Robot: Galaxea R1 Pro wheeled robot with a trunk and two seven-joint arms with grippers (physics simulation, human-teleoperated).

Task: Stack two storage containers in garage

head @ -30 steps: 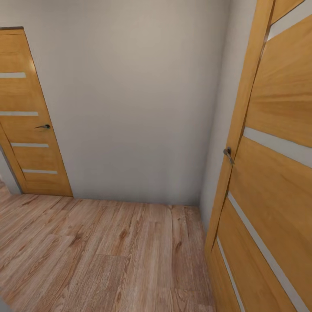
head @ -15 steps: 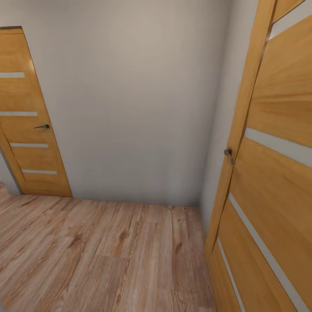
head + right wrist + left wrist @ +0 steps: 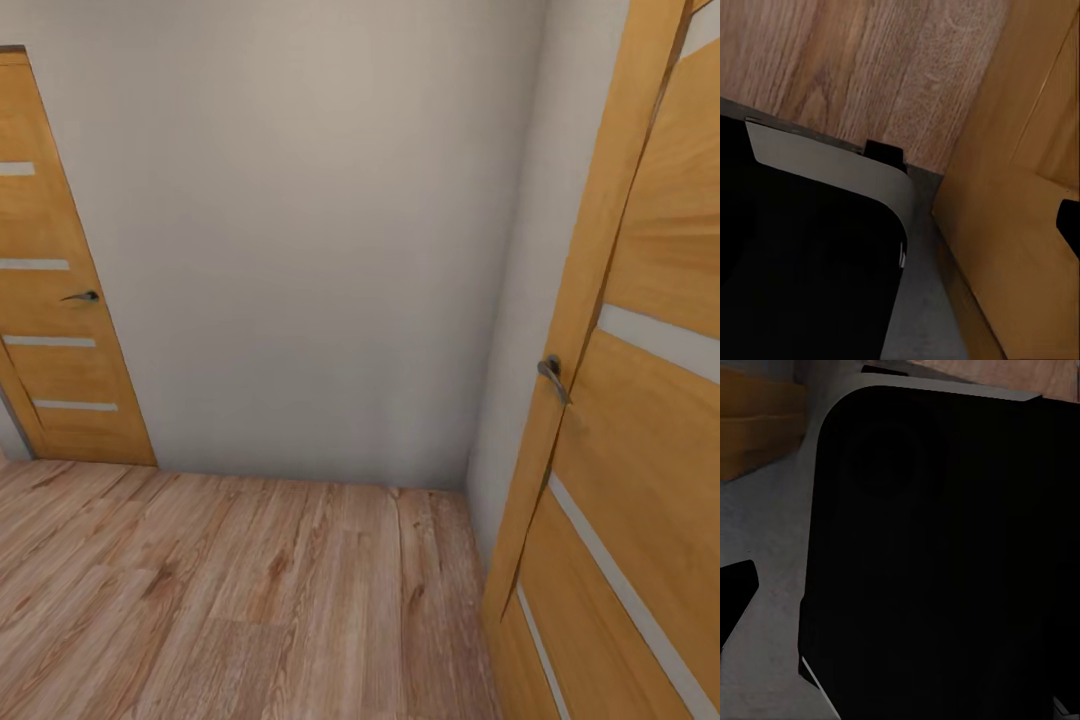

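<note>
Two wooden doors with pale frosted strips showed in the head view: a left door (image 3: 50, 300) set shut in the far wall with a dark handle (image 3: 80, 296), and a right door (image 3: 640, 420) close by at the view's right edge, standing at an angle, with a metal lever handle (image 3: 553, 378). Between them ran a plain pale grey wall (image 3: 310, 250), which met the light wood-plank floor (image 3: 230, 590) in a corner near the right door. It looked like a bare hallway (neither the sofa room nor the car room), and I could not tell from these views where the two orange-red bins were. Left wrist view was mostly a big black rounded panel (image 3: 937, 562), very dark, with a bit of grey surface (image 3: 765, 532) beside it, an orange-brown wooden patch (image 3: 757, 427) in one corner and a sliver of plank floor past the panel's edge. Right wrist view had a black body with a pale grey rim (image 3: 825, 161), plank floor (image 3: 855, 67) beyond it, and orange wood of a door (image 3: 1020, 225) just beside. A small black tip (image 3: 1069, 221) poked in at the edge of that view, too little to read, so I could not tell whether either pincer was spread or pressed together.
</note>
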